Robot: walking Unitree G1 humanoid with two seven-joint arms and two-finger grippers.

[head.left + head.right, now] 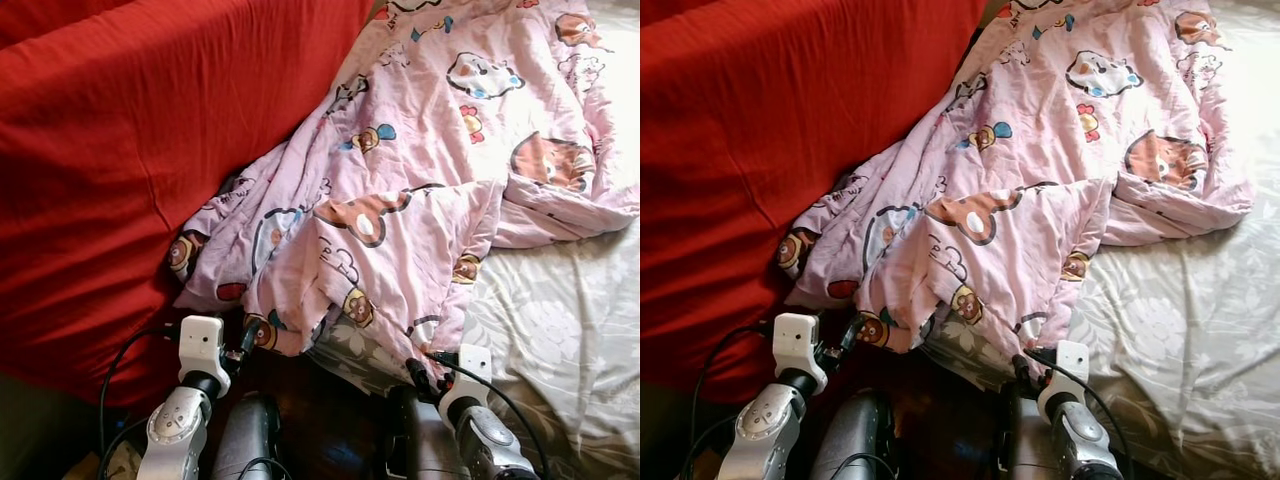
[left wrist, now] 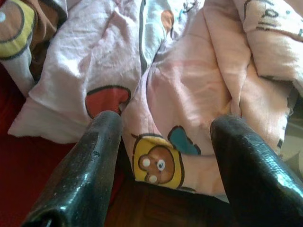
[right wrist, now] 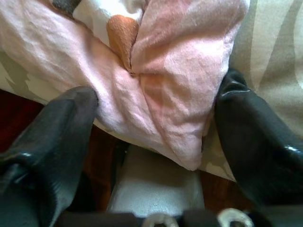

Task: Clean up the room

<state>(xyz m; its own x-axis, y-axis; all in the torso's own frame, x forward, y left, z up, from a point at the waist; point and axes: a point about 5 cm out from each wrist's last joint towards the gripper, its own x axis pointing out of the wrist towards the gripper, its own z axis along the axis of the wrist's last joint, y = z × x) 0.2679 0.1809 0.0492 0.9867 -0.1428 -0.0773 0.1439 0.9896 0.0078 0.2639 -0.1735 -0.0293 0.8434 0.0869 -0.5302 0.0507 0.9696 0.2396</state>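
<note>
A crumpled pink blanket (image 1: 400,200) lies on the bed (image 1: 560,330), its lower edge hanging beside a red cover (image 1: 110,150). That edge is bracketed by the open left gripper (image 2: 163,161) and open right gripper (image 3: 156,132). Grasping appears at hand; both must be closed next.

Strong daylight falls from the upper right of the frame, washing out the pink blanket (image 1: 430,150) and the pale bed sheet (image 1: 560,330) near the right edge. The red cover (image 1: 120,150) at the left is unevenly lit and saturated. The lower middle sinks into deep shadow. In the wrist views the black fingers (image 2: 90,175) are soft and carry small glints.
</note>
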